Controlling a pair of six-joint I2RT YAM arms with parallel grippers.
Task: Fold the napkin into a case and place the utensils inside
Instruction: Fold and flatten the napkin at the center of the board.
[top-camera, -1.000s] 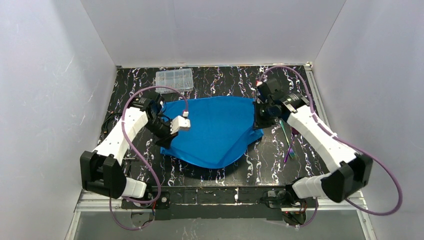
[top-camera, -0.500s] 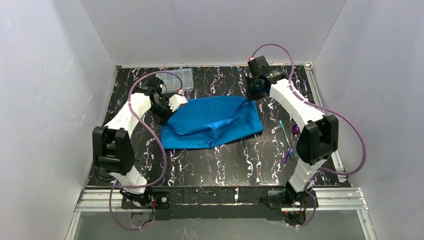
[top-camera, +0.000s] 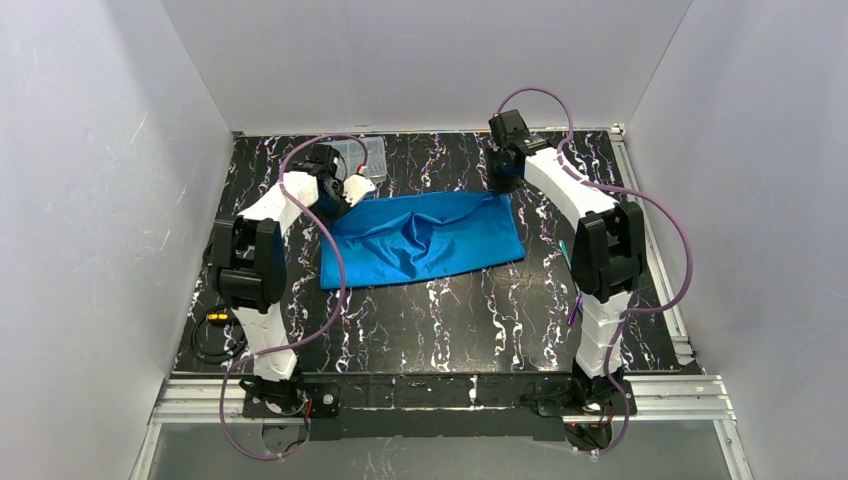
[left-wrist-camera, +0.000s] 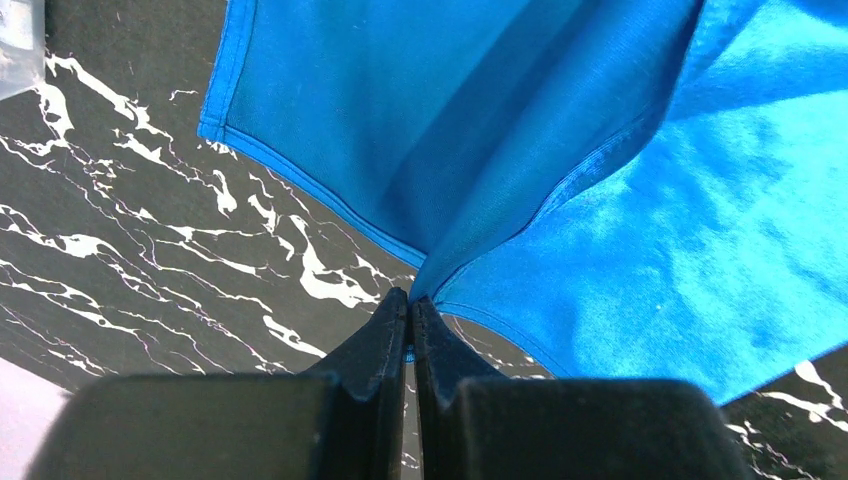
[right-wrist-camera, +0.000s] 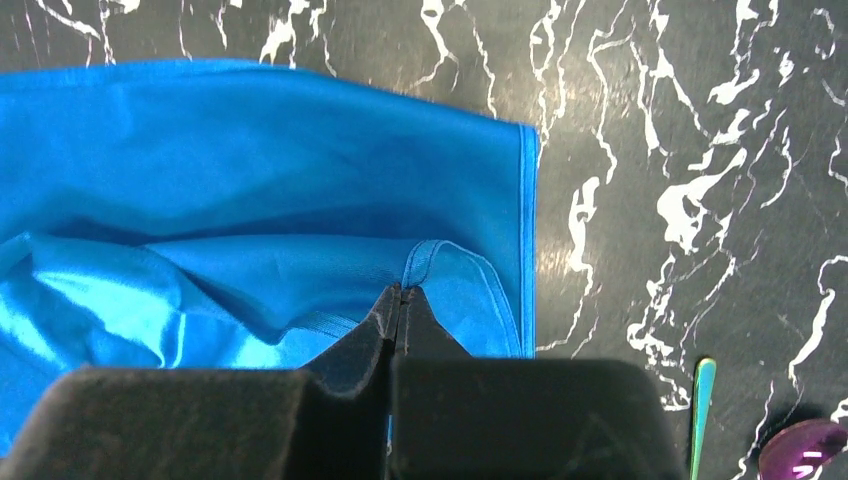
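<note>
The bright blue napkin (top-camera: 430, 240) lies doubled over as a wide, rumpled band across the middle of the black marbled table. My left gripper (top-camera: 342, 203) is at its far left corner, shut on the hemmed corner of the upper layer (left-wrist-camera: 410, 298). My right gripper (top-camera: 500, 190) is at the far right corner, shut on a pinched bit of hem (right-wrist-camera: 401, 290). The napkin (left-wrist-camera: 600, 250) (right-wrist-camera: 200, 170) fills part of both wrist views. Of the utensils, a green handle (right-wrist-camera: 703, 415) and a purple piece (right-wrist-camera: 805, 445) lie right of the cloth. A purple tip (top-camera: 573, 315) shows beside the right arm.
A clear compartment box (top-camera: 372, 150) stands at the far edge, partly behind the left arm. Both arms stretch far over the table's sides. White walls close in left, right and back. A black cable coil (top-camera: 212, 335) lies at the near left.
Both arms have carried the napkin's lifted edge toward the far side and lowered it, folding the cloth in half. The arms now reach farther back, and the cloth lies flatter.
</note>
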